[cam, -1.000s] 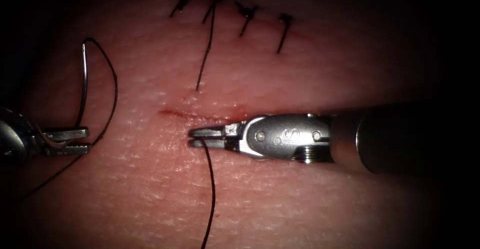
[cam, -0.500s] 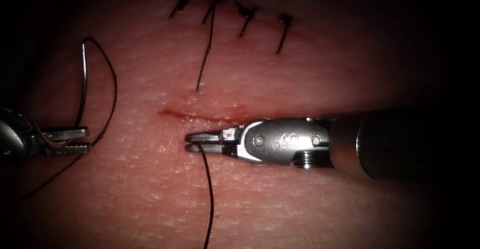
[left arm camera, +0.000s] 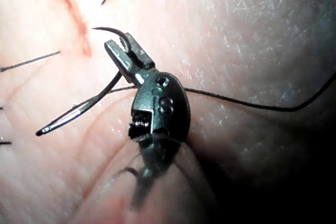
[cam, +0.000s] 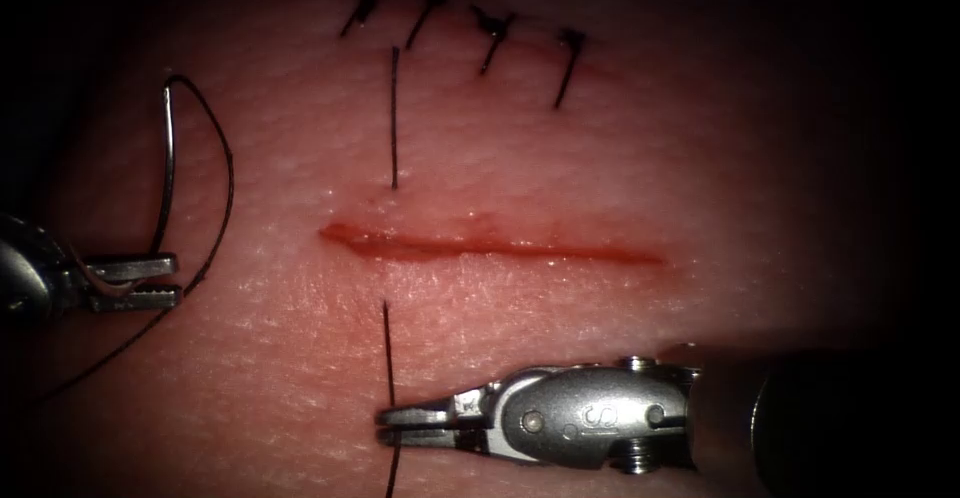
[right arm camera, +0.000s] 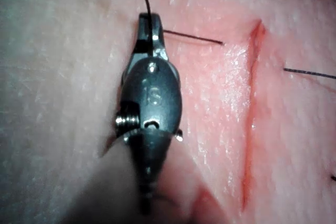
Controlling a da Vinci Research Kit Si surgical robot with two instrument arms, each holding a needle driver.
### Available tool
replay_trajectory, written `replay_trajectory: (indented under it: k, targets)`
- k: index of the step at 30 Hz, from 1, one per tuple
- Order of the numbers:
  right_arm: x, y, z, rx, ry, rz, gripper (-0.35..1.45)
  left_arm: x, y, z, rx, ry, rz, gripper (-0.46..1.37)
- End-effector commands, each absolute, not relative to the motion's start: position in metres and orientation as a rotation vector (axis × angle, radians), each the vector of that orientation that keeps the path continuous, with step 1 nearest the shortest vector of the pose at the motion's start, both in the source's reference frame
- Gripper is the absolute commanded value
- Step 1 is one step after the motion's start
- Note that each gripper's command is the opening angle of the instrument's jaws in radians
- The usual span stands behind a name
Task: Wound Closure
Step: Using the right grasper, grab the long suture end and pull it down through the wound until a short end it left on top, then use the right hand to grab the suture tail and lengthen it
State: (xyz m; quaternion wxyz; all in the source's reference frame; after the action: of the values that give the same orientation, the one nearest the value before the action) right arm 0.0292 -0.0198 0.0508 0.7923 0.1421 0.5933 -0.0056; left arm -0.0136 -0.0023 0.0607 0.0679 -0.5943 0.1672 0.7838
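Steel needle (cam: pixel 168 163) sat clamped in our left gripper (cam: pixel 140 283), outside the tissue (cam: pixel 620 158), frame left; our right gripper (cam: pixel 410 426) gripped thread (cam: pixel 388 358) below the cut (cam: pixel 490 246), best kept gently taut.

Endoscope looks down from above and in front at the cut (cam: pixel 490 246) — both wrist cameras sit close along their shafts, sharing it.

Open tissue is left right of the red horizontal cut (cam: pixel 490 246); its left end is crossed by thin black thread (cam: pixel 388 358).
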Motion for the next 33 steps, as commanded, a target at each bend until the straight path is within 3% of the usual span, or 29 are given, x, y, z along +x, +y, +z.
replay_trajectory:
  k: [1,18,20,24,25,27,33]
  targets:
    - [0.0291,-0.0200,0.0506,0.307,1.276,-0.013,-0.35,-0.0137,-0.0023,0.0608,-1.794,0.495,2.367,-0.35]
    - [0.0293,-0.0225,0.0485,0.332,1.272,0.000,-0.35,-0.0138,-0.0024,0.0608,-1.790,0.499,2.367,-0.35]
    - [0.0298,-0.0223,0.0487,0.322,1.279,0.003,0.36,-0.0138,-0.0024,0.0608,-1.790,0.499,2.367,-0.35]
    - [0.0302,-0.0220,0.0490,0.301,1.299,0.021,0.91,-0.0138,-0.0024,0.0608,-1.790,0.499,2.367,-0.35]
    - [0.0303,-0.0219,0.0491,0.295,1.295,0.026,1.26,-0.0138,-0.0024,0.0608,-1.790,0.498,2.367,-0.35]
    - [0.0304,-0.0219,0.0492,0.266,1.276,0.043,1.43,-0.0138,-0.0024,0.0608,-1.790,0.499,2.367,-0.35]
    - [0.0274,-0.0207,0.0497,0.226,1.215,0.045,1.44,-0.0138,-0.0024,0.0608,-1.790,0.498,2.367,-0.35]
